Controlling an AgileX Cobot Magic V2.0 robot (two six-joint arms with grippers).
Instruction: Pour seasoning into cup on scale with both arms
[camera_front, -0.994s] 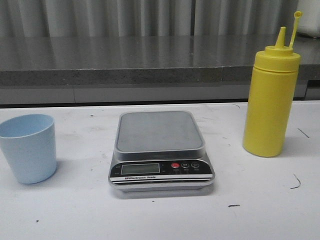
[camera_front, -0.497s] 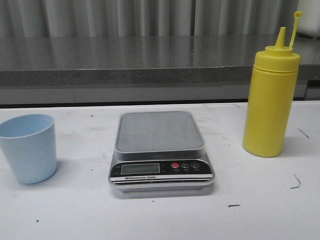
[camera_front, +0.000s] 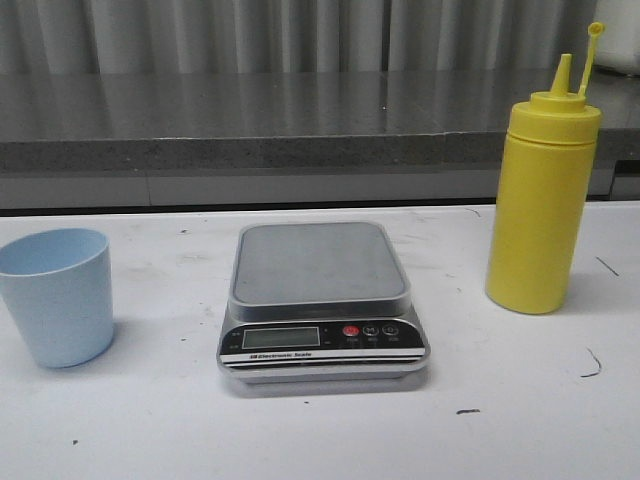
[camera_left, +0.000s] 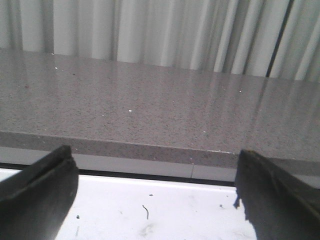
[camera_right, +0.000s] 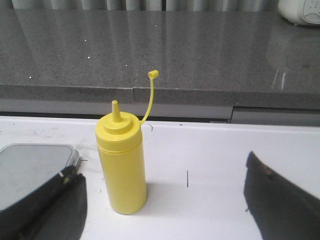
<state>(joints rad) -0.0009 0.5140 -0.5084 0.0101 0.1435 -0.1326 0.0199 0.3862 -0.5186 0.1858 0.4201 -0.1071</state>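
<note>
The yellow seasoning bottle (camera_front: 540, 200) stands upright at the right of the white table, cap hanging off its tether. The pale blue cup (camera_front: 58, 296) stands upright at the far left. Between them sits the silver scale (camera_front: 320, 300), its platform bare. Neither arm shows in the front view. In the right wrist view the seasoning bottle (camera_right: 122, 165) stands ahead of my open right gripper (camera_right: 162, 200), nearer one finger, with the scale's corner (camera_right: 30, 170) beside it. My left gripper (camera_left: 155, 195) is open over bare table; the cup is out of that view.
A grey speckled counter ledge (camera_front: 300, 130) runs along the back of the table under a pleated curtain. A white appliance (camera_right: 300, 10) sits on the counter at the far right. Small dark marks dot the table (camera_front: 300, 440).
</note>
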